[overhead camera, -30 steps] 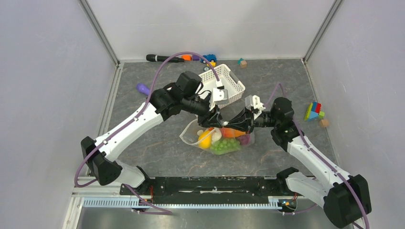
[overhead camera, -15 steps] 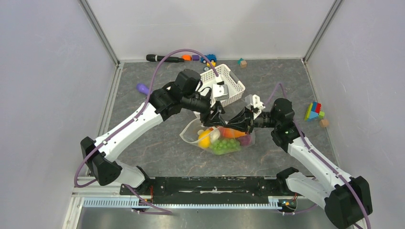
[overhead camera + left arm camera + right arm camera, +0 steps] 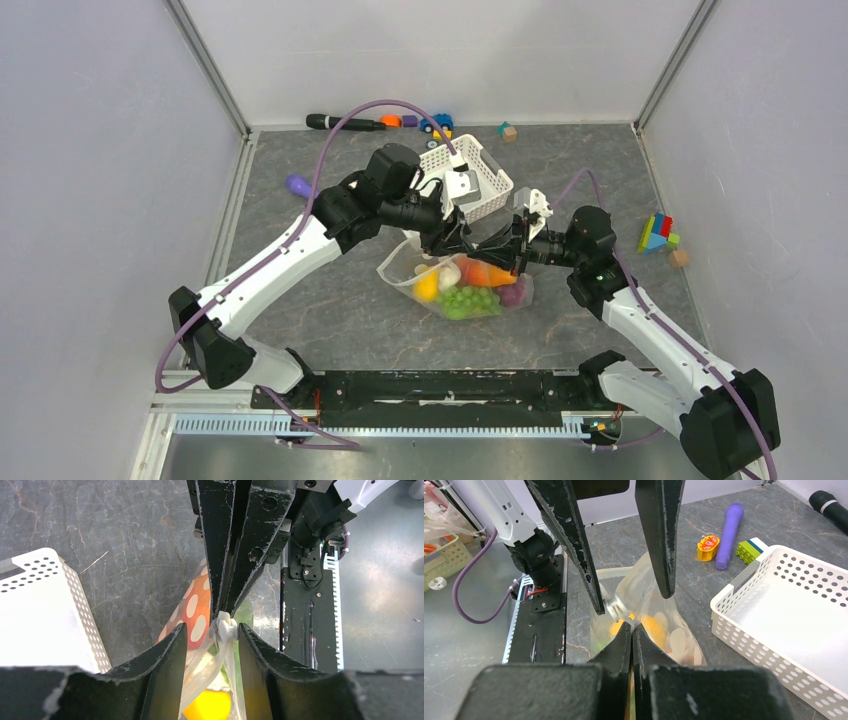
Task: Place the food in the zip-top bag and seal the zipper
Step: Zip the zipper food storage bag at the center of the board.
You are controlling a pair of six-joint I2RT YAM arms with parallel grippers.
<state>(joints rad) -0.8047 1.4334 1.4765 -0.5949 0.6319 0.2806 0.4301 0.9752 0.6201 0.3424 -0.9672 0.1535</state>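
1. From above, the bag (image 3: 400,275) lies mid-worktop (image 3: 330,320), just on the near side of the basket (image 3: 490,185). The food (image 3: 468,298) is inside it: green grapes with yellow, orange and purple pieces.
2. The left pincer (image 3: 455,243) and right pincer (image 3: 478,252) meet over the bag's far edge. They overlap there, so neither the jaws nor the zipper can be made out in this view.
3. In the left wrist view, the left pincer (image 3: 212,627) stands open, one finger on each side of the bag's mouth. It seems not to press on the bag, though the clear film makes that hard to judge.
4. The right pincer (image 3: 223,611) comes in from the top of that view. It is clamped shut on the white end of the zipper (image 3: 226,627).
5. Most of the food is hidden here. An orange piece (image 3: 192,612) shows behind white dots, and a yellow piece (image 3: 207,707) is cut off by the bottom edge.
6. In the right wrist view, the right pincer (image 3: 632,630) is closed on the bag's edge, and its own fingers cover the gripped spot.
7. The left pincer's fingers (image 3: 574,545) hang apart, one on each side of the mouth.
8. The basket is cut off at the right edge of that view. A purple stick (image 3: 730,535) and small toys lie beyond it, a yellow one and a green block.
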